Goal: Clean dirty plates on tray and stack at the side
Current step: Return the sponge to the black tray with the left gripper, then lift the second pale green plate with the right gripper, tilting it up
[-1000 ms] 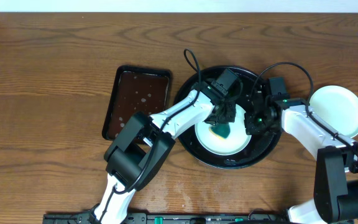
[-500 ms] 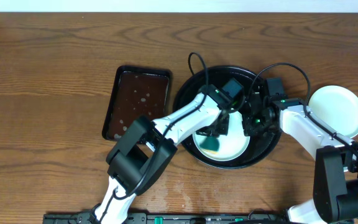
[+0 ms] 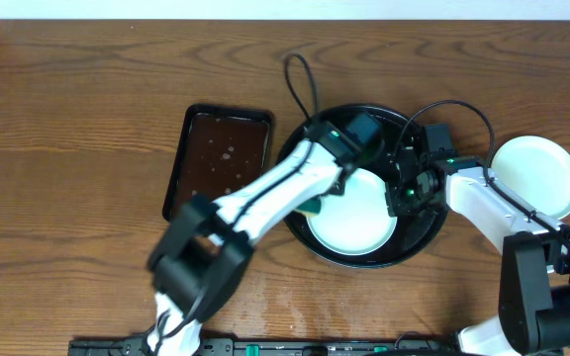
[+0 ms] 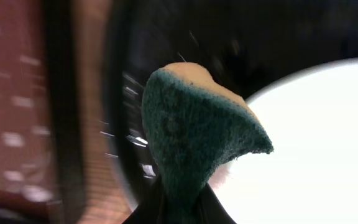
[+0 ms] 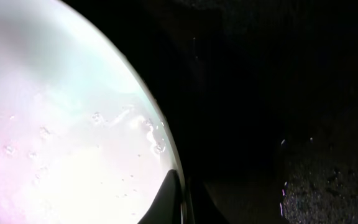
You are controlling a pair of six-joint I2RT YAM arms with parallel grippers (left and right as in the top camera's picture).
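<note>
A pale mint-white plate (image 3: 356,220) lies in the round black tray (image 3: 424,242). My right gripper (image 3: 401,194) is shut on the plate's right rim; the wrist view shows its fingers (image 5: 180,198) pinching the wet rim of the plate (image 5: 61,130). My left gripper (image 3: 317,206) is shut on a teal sponge (image 4: 194,140) with a tan backing, held over the tray's left side at the plate's left edge (image 4: 309,143). Another mint-white plate (image 3: 537,176) sits on the table right of the tray.
A rectangular dark brown tray (image 3: 218,161) with water droplets lies left of the black tray; it also shows in the left wrist view (image 4: 11,106). Cables loop over the back of the black tray. Wooden table all round.
My left gripper has carried the sponge from the plate's middle leftward to its left edge, leaving the plate's face uncovered. The right gripper has kept its hold on the rim.
</note>
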